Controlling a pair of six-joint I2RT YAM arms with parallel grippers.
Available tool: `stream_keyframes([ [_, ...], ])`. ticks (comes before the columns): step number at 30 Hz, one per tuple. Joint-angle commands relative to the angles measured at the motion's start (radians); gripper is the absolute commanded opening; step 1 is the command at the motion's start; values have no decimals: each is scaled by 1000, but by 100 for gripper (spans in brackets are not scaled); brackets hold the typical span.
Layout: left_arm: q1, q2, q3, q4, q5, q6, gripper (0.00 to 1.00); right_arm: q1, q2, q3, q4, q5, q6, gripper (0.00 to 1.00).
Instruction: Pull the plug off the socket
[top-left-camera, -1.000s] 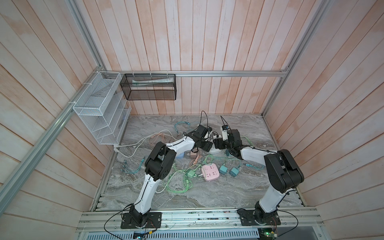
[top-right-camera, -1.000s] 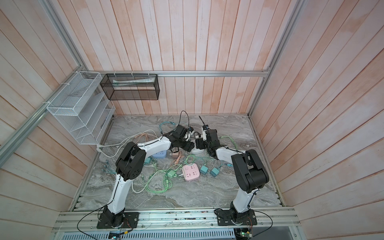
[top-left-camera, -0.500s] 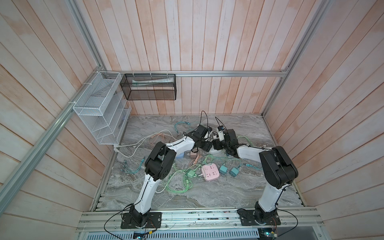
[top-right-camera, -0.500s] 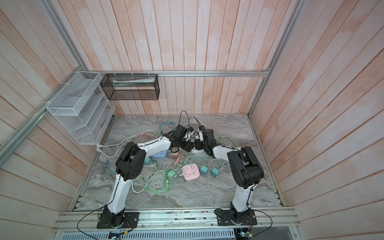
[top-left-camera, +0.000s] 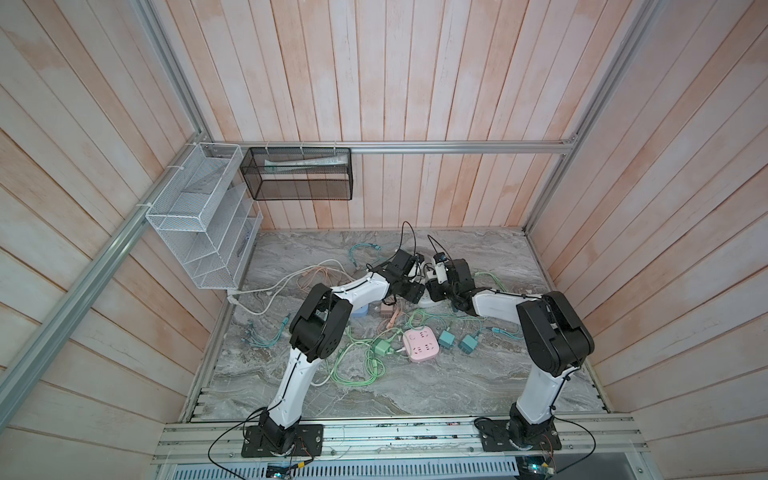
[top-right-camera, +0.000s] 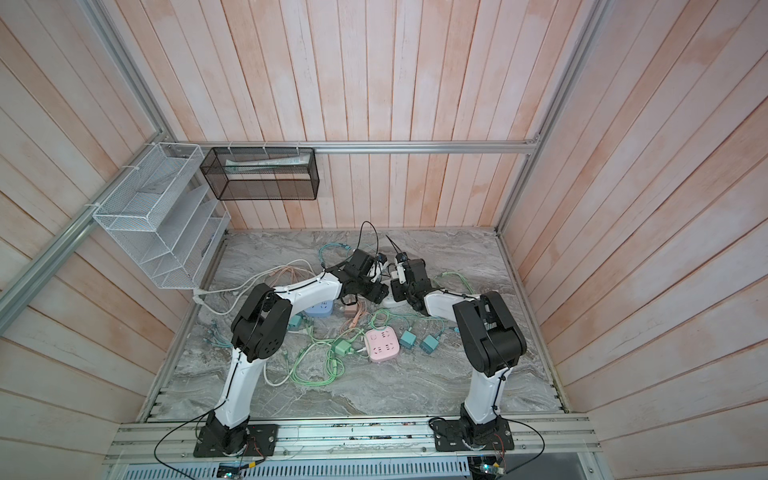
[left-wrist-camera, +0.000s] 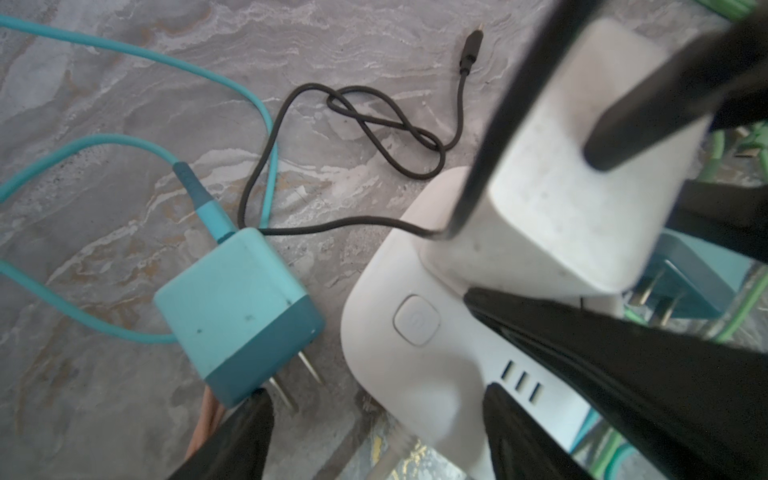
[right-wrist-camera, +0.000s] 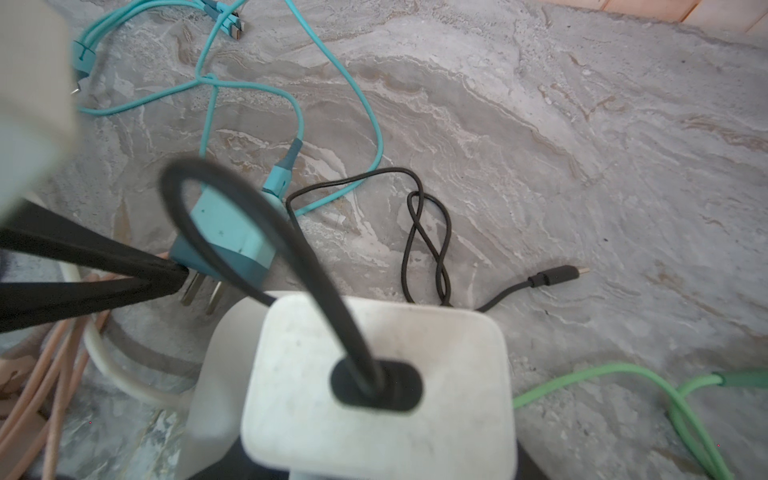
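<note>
On white socket (left-wrist-camera: 436, 395): white speckled block plug (left-wrist-camera: 573, 199), black cable (left-wrist-camera: 374, 124) attached.

On the tabletop (top-left-camera: 415, 386), the plug (left-wrist-camera: 573, 166) stands in the socket (left-wrist-camera: 415, 332) toward the rear middle. A loose charger (left-wrist-camera: 232, 307) lies just beside the socket; the plug's thin cable (left-wrist-camera: 374, 124) trails behind. A square socket block (top-left-camera: 420, 344) lies nearer the front.

Right arm (top-left-camera: 498, 304) is holding still, its black elbow joint (top-left-camera: 555, 332) at rest in both top views. Right pincer (top-left-camera: 435, 288) is over the square white plastic plug (right-wrist-camera: 316, 415). Its black fingers (left-wrist-camera: 648, 95) are narrowing around the plug's sides. Contact unclear.
</note>
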Motion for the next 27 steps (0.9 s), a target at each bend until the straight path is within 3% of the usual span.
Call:
stream_keyframes([
  [1,-1,38,-41,-123,-21,39,81,0,11,26,-17,-2,-3,38],
  [7,-2,40,-38,-126,-25,42,81,2,10,41,-18,-7,-9,19],
  [14,-1,51,-24,-142,-24,42,81,3,-10,53,-27,-12,1,5],
  [27,-1,69,-12,-177,-51,45,80,2,-30,109,-61,-24,41,0],
])
